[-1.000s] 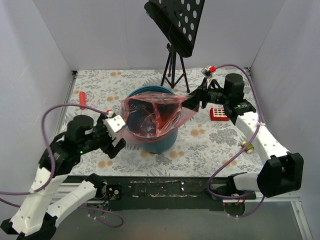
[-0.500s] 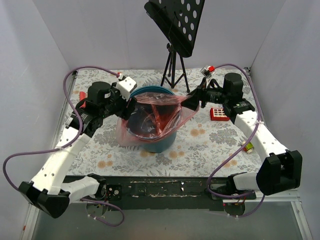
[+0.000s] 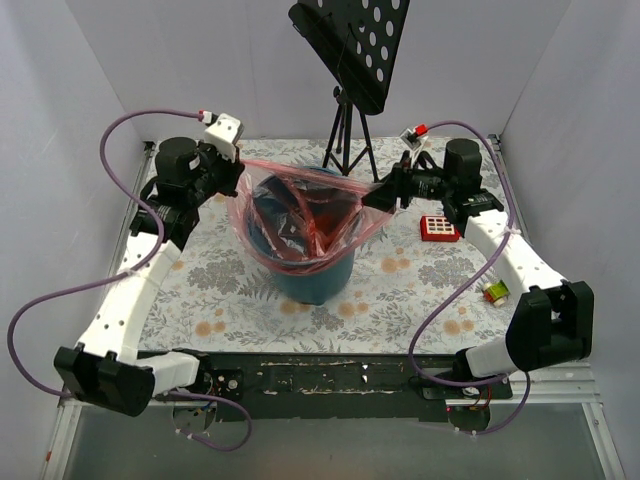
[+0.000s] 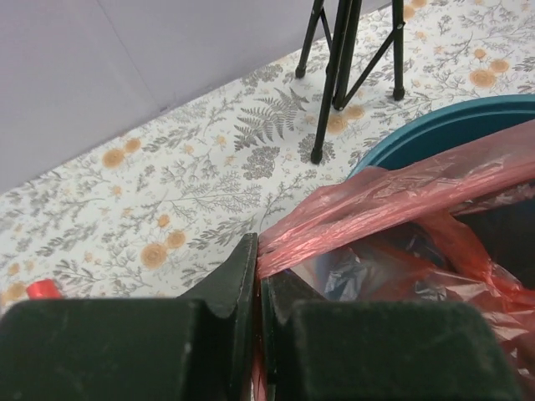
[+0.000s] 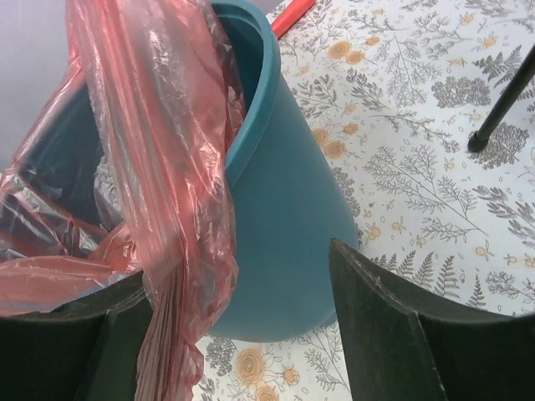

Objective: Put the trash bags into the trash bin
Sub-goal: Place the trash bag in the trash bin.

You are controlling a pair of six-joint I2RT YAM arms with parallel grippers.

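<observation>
The trash bag (image 3: 300, 215), thin crinkly red film, is spread over the mouth of the teal trash bin (image 3: 305, 285) and hangs down inside and outside it. My left gripper (image 3: 240, 180) is at the bin's back-left rim. In the left wrist view it (image 4: 257, 251) is shut on a gathered edge of the bag (image 4: 393, 192), with the bin's rim (image 4: 443, 125) just beyond. My right gripper (image 3: 372, 197) is at the bin's right side. The right wrist view shows it (image 5: 238, 267) open, the bag (image 5: 159, 167) draped against its left finger and the bin's wall (image 5: 284, 217) between the fingers.
A black music stand's tripod (image 3: 345, 130) stands right behind the bin. A red square toy with white buttons (image 3: 438, 229) lies to the right, and a small green and yellow object (image 3: 495, 291) nearer the front. A small red cylinder (image 4: 42, 290) lies at the left. White walls enclose three sides.
My left arm swung from the front left round to the bin's back left and shut on the bag's edge. The bag's mouth is now pulled wider over the bin. The right gripper shifted slightly back.
</observation>
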